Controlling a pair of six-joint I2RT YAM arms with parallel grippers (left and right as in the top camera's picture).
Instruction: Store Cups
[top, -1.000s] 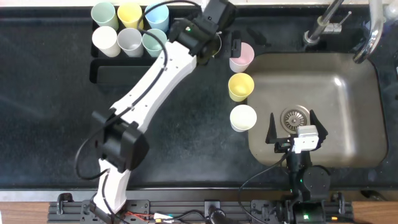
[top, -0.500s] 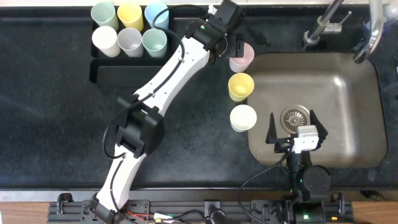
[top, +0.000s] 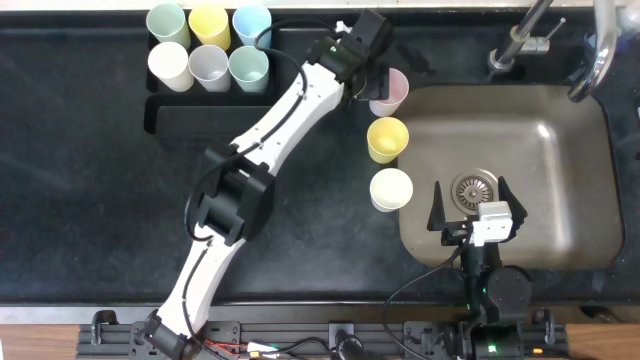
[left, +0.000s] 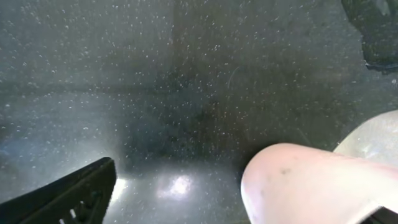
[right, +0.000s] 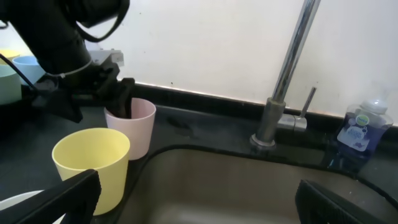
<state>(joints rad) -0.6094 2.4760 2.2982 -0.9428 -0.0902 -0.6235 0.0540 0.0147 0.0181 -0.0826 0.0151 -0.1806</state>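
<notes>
A pink cup (top: 390, 90) stands on the dark counter by the sink's far left corner, with a yellow cup (top: 387, 139) and a white cup (top: 391, 189) in a row nearer the arms' bases. My left gripper (top: 376, 74) is open at the pink cup (right: 138, 124); in the right wrist view one finger (right: 124, 98) dips inside its rim. The left wrist view shows the pink rim (left: 311, 180) close beside one finger (left: 68, 198). My right gripper (top: 472, 206) hangs open over the sink, holding nothing.
A black rack (top: 185, 115) at the back left holds several cups (top: 209, 65) in two rows. The steel sink (top: 560, 170) takes up the right side, with a faucet (top: 520, 35) behind it and a soap bottle (right: 364, 134) by the wall.
My left gripper has come down onto the pink cup's rim. The right arm has not moved.
</notes>
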